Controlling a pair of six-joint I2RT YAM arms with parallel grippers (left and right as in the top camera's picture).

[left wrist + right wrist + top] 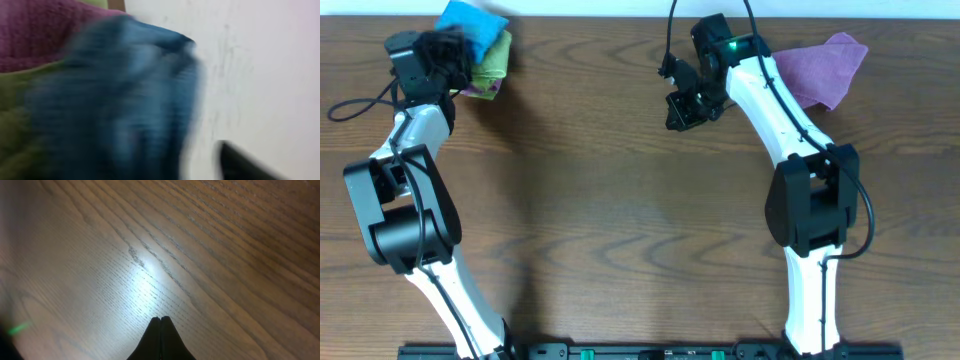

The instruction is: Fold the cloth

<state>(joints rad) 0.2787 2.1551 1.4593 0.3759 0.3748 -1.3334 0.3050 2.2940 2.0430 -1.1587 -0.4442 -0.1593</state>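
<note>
Blue cloth (470, 18): soft, limp, light; I'd pinch a corner. Left claw (452, 50): I cannot tell. Right claw (161, 324): clenched, empty.

The left wrist view is blurred: the blue cloth (120, 100) is a smear, the green cloth (15, 130) runs off the left edge, and a dark shape (245, 162) at the bottom cannot be named. Overhead, the left fingers (458, 50) merge with the cloths, their spread unreadable, and the right arm (770, 90) covers part of the purple cloth (830, 65).
</note>
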